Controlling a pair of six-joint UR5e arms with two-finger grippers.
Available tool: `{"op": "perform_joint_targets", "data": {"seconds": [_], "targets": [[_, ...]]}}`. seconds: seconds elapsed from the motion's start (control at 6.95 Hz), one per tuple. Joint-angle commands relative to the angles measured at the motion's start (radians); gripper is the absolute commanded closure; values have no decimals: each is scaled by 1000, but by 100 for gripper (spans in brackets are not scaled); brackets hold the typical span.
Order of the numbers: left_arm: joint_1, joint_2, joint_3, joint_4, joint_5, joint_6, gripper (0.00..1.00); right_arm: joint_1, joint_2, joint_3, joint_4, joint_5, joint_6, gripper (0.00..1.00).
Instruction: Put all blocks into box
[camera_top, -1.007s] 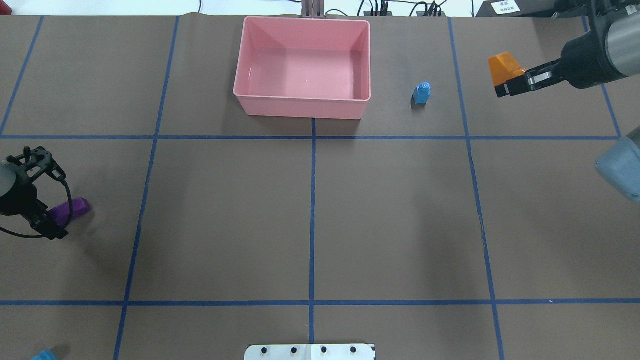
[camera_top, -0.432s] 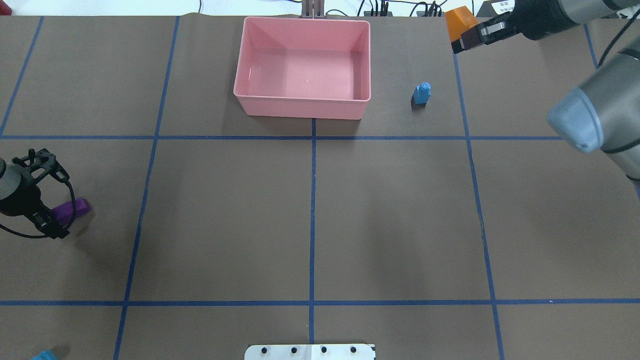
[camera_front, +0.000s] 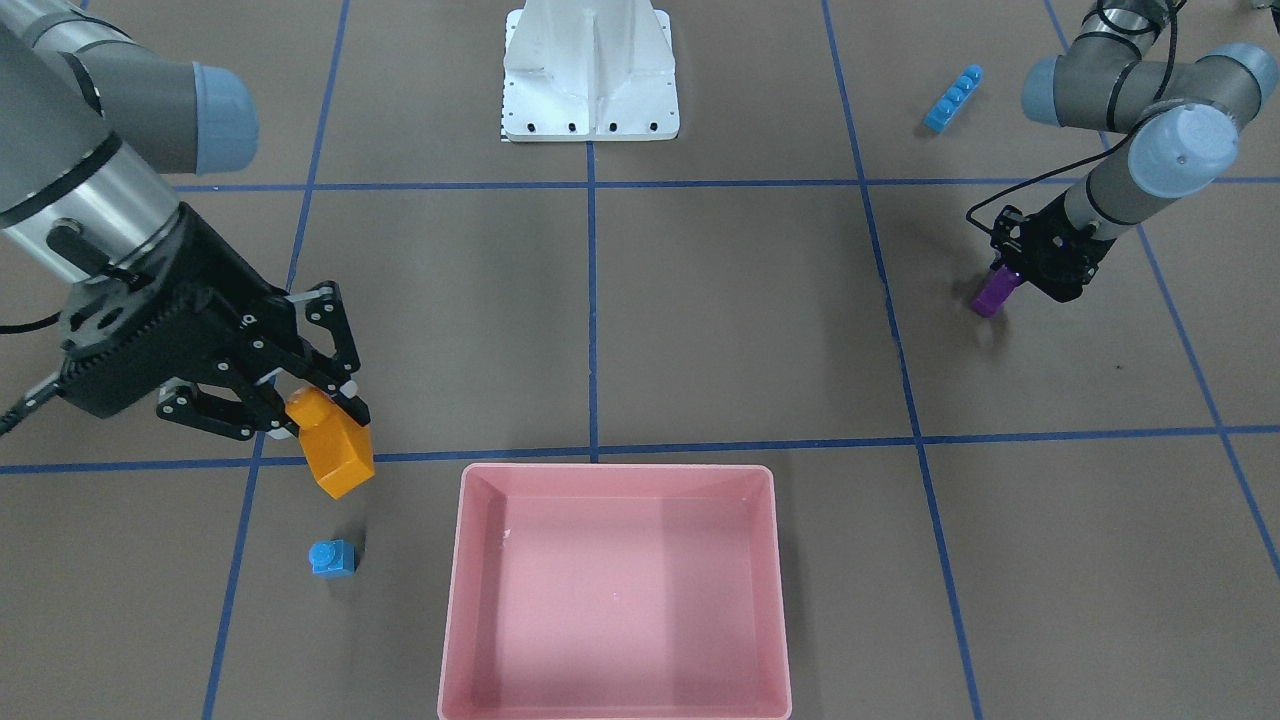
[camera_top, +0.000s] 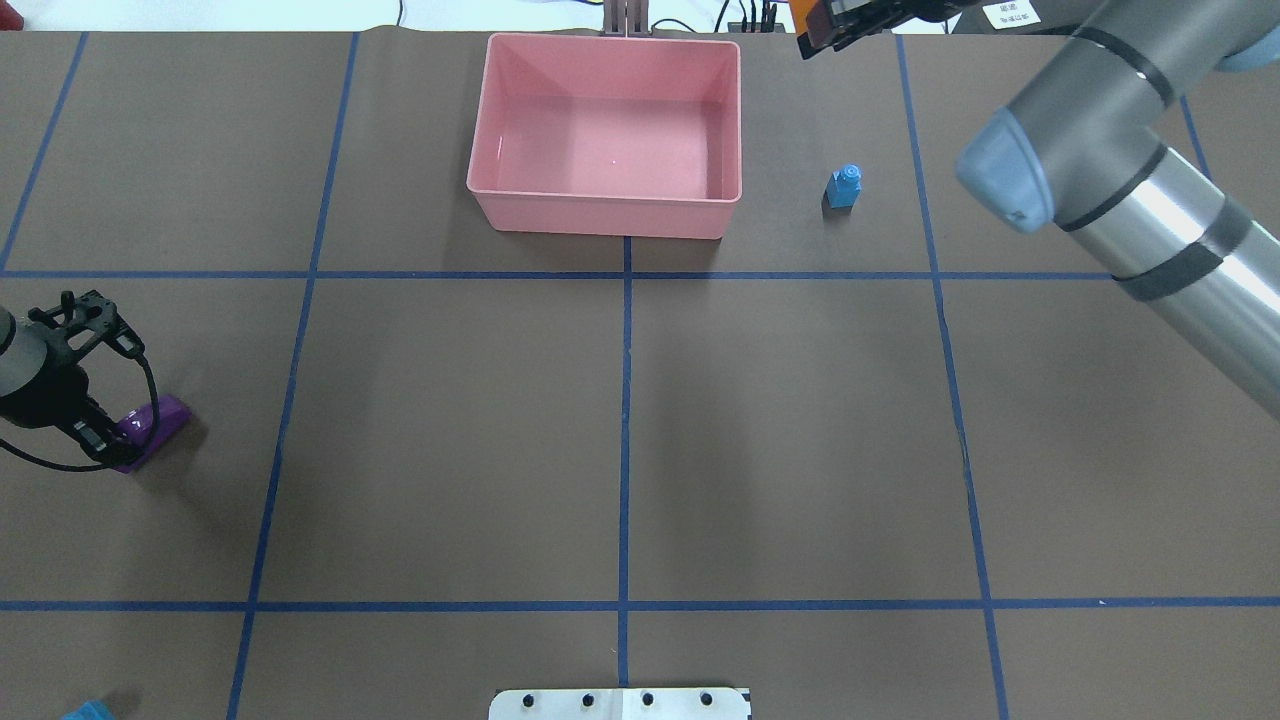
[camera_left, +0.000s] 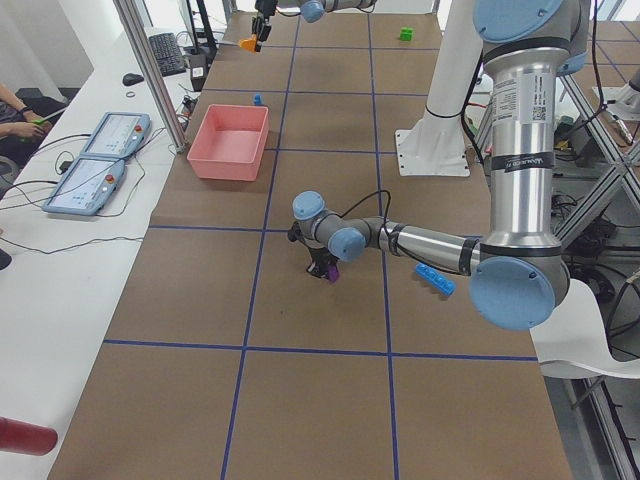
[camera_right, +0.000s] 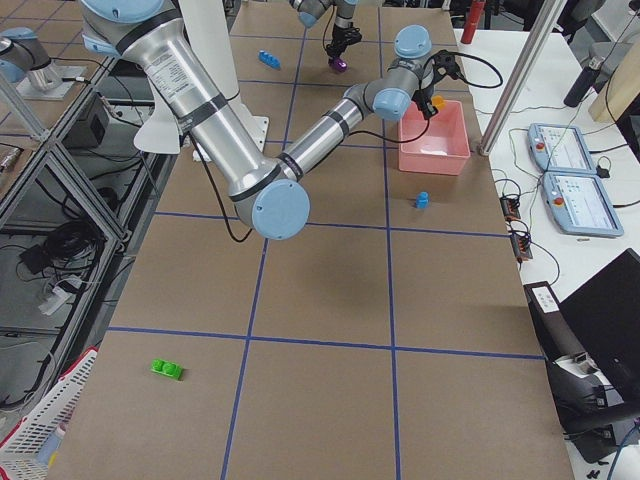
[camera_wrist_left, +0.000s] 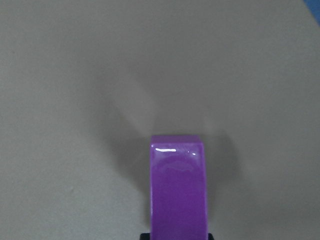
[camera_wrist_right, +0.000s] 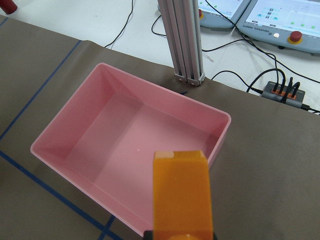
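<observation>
Orange sloped brick is gripped by the right gripper, raised beside the pink box. Purple sloped brick is pinched by the left gripper, at a brown table gridded with blue tape.

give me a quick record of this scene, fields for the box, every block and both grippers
box: pink, empty
orange block: held in the air by the right gripper, beside the box, not over it
purple block: clamped by the left gripper, low; contact with the table unclear
tiny blue block: on the table, beside the box on the robot's right
long blue block: on the table, on the robot's left, far from the box
green block: on the table, far from the box
blocks in box: none
</observation>
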Motion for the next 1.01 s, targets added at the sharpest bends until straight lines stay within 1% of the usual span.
{"op": "perform_joint_targets", "data": {"seconds": [0.0, 0.14, 0.29, 0.43, 0.58, 0.72, 0.86], "targets": [[-11, 1, -34, 0, -81, -17, 100, -100, 169, -197, 5, -129, 27, 100], [-45, -5, -42, 2, -115, -19, 100, -129, 276, -335, 9, -175, 77, 100], [-101, -18, -48, 11, -174, -19, 100, -146, 333, -424, 12, -189, 81, 100], [-156, -26, -50, 12, -242, -19, 100, -157, 369, -492, 21, -227, 81, 100], [-181, -49, -48, 18, -250, -20, 100, -169, 402, -625, 158, -241, 82, 90], [-187, -70, -47, 56, -250, -24, 100, -180, 412, -720, 284, -264, 84, 15], [-197, -90, -45, 61, -262, -34, 100, -180, 415, -724, 284, -264, 87, 2]]}}
